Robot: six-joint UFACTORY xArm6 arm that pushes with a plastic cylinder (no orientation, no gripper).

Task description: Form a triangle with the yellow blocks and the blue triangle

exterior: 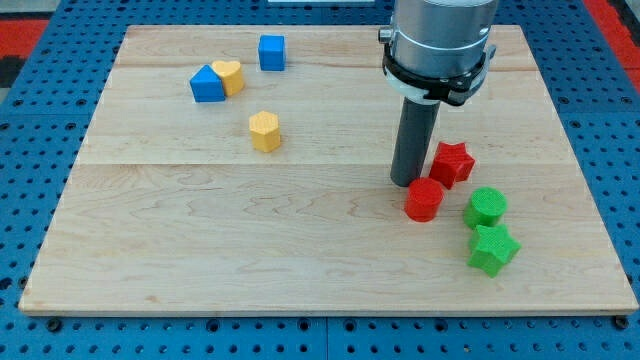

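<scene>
A yellow heart block sits at the view's upper left, touching the blue triangle block on its left. A yellow hexagon block stands alone below and to the right of them. A blue cube lies above, near the board's top edge. My tip rests on the board at the right of centre, far from the yellow blocks. It is just left of the red star and just above the red cylinder.
A green cylinder and a green star lie at the lower right, next to the red blocks. The wooden board lies on a blue perforated table. The arm's grey body hangs over the upper right.
</scene>
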